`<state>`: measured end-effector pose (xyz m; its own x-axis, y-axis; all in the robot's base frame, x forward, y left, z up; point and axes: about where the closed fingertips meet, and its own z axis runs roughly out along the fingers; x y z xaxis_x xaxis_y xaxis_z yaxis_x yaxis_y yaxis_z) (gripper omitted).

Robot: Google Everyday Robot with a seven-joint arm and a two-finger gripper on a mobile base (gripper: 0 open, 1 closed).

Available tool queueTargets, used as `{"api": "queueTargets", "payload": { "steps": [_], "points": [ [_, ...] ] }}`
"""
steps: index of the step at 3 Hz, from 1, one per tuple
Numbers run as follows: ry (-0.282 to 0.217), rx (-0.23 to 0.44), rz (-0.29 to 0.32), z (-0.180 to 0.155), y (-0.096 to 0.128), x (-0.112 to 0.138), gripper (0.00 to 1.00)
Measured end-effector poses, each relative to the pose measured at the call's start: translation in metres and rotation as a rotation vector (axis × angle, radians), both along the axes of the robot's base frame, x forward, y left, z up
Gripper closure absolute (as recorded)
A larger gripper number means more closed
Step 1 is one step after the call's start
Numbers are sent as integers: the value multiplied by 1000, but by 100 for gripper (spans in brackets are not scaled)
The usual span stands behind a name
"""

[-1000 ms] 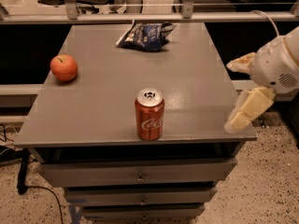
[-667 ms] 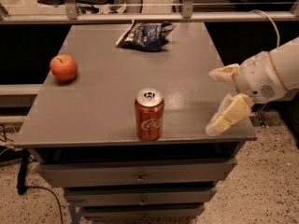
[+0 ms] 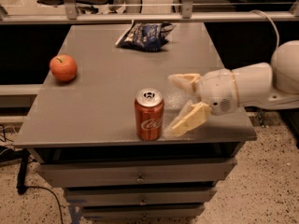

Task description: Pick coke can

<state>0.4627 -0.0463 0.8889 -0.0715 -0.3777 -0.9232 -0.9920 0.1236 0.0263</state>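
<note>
1. Since a second ago: pincer (image 3: 174,105) has travelled leftward from off the desk's right edge to over the desk (image 3: 103,92), closing most of the gap to the coke can (image 3: 149,114). Can, apple and bag have not shifted.
2. Coke can: upright, near the front edge, a little right of centre, silver top showing. Nothing touches it.
3. Pincer: released, its two pale fingers (image 3: 189,120) spread wide, one up and one low, tips pointing left at the can. The lower tip is just beside the can's right side; the can is not yet between the fingers.
4. Risk, as I judge it: the lower finger sits close to the can's base, so a further push left before the spread is centred could knock or tip the can (it stands near the front lip, so a fall off the desk is possible). Closing too early would pinch air or clip only the rim.
5. Surroundings, left to right: apple (image 3: 63,67) far left, well apart from the can; chip bag (image 3: 144,34) at the back, also well apart; white arm (image 3: 247,85) entering from the right.
6. Obstructions: none between pincer and can. Drawers (image 3: 140,176) below are shut and play no part.
</note>
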Motion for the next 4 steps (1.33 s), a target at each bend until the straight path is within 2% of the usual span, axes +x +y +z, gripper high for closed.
{"api": "queueTargets", "payload": {
  "steps": [1,2,3,4],
  "points": [
    [-10,132,52,-1,39,-9,0],
    [-9,192,66,-9,54,-16,0],
    [-11,231,70,-12,59,-20,18],
    [-16,254,69,-12,61,-22,41]
  ]
}}
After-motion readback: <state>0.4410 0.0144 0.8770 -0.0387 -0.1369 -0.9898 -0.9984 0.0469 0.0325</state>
